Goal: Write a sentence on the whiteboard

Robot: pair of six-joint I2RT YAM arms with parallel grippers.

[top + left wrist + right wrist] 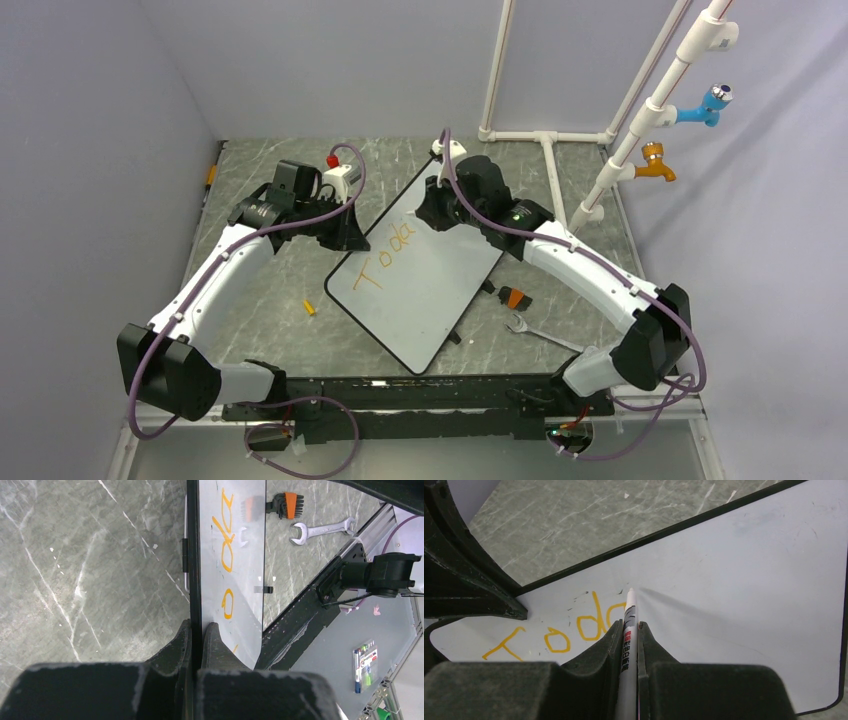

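Whiteboard [420,290]: lies aslant on the grey table [270,300] between the two arms, its far end under the right wrist.
Right gripper [630,630]: fingers closed tight on a white marker [629,605]. The barrel runs out between them, tip down at the board just past the last orange stroke (touching or a hair off, I cannot tell from here).
Sentence [556,639]: reads "Toda" in orange, along the board's side nearest the left arm. By my reckoning most of the wording is not yet written.
Left gripper [196,632]: clamped on the board's black rim, one finger on each face, apparently to stop the board sliding under the pen.
Pen hold: gripped in line with the fingers, likely for steady strokes.
Around: a spanner [540,333] and an orange-and-black tool [514,297] lie right of the board, apart from it. A small orange piece [310,307] lies to its left.
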